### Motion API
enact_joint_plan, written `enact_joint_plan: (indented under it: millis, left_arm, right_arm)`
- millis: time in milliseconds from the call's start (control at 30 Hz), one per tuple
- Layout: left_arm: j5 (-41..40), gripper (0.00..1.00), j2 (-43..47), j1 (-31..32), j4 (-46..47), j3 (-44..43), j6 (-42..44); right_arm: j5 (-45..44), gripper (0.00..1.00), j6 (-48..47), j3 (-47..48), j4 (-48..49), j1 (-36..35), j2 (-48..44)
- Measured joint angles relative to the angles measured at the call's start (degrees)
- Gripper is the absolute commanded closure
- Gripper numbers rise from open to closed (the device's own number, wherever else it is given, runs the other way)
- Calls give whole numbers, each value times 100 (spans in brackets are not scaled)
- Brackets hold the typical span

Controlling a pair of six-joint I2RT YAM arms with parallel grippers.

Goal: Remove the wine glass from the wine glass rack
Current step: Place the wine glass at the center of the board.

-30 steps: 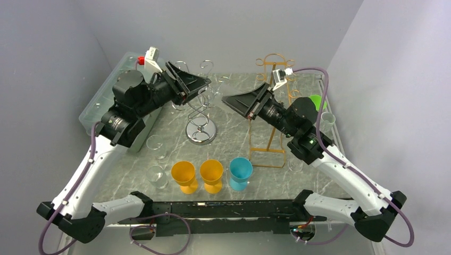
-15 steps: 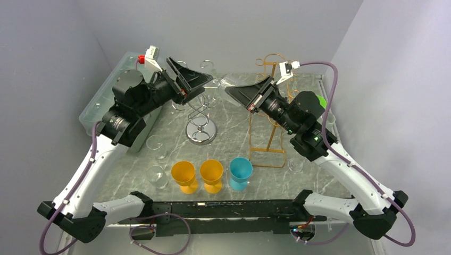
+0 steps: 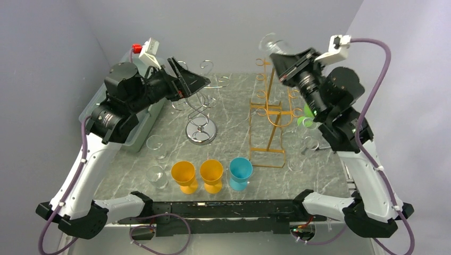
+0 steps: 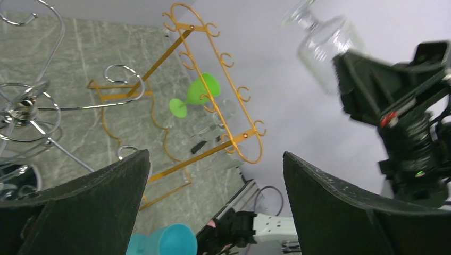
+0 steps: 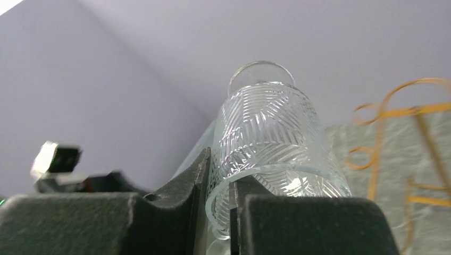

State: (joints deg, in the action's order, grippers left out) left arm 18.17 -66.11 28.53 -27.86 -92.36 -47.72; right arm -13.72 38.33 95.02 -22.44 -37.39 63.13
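Plainly, the clear wine glass (image 3: 272, 44) is off the rack. It hangs in the air above the top scrolls of the gold wire rack (image 3: 268, 114), touching none of its hooks, and the right gripper (image 3: 285, 57) holds it high at the right rear of the table. That gripper's jaws are nearly together and pinch the wall of the bowl at the rim, seemingly with one finger inside the bowl and one outside (the right wrist view shows the ribbed glass edge running down the narrow slot between them). From that pinch the glass reaches straight out ahead of the fingers. Its long axis runs from rim through bowl and stem to the foot and is tilted upward, so the foot points away from the gripper toward the back wall and the open mouth faces the wrist. The left gripper (image 3: 198, 81) is well apart from the glass, beside the silver spiral stand (image 3: 201, 125), with its jaws spread wide and holding nothing. The right arm is the one placed to finish. I judge that setting the glass down calls for turning that axis upright, foot lowest, over the marble tabletop (image 3: 234, 106) away from the rack.
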Motion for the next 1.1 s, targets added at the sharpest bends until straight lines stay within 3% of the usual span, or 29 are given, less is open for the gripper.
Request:
enact_joint_plan:
  millis: [233, 500, 667, 1100]
  left_arm:
    - [-42, 1, -238, 0, -728, -415, 957]
    - [-57, 1, -251, 0, -1322, -579, 1858]
    - [-20, 0, -284, 0, -1526, -579, 2225]
    - [190, 0, -271, 0, -1755, -313, 2730]
  right_arm:
    - [-275, 100, -498, 973, -540, 1357, 708]
    - [-96, 100, -468, 1045, -1526, 3016, 1209]
    - [-304, 100, -369, 898, -2433, 3298, 826]
    - [-1532, 100, 278, -339, -4518, 3324, -1176]
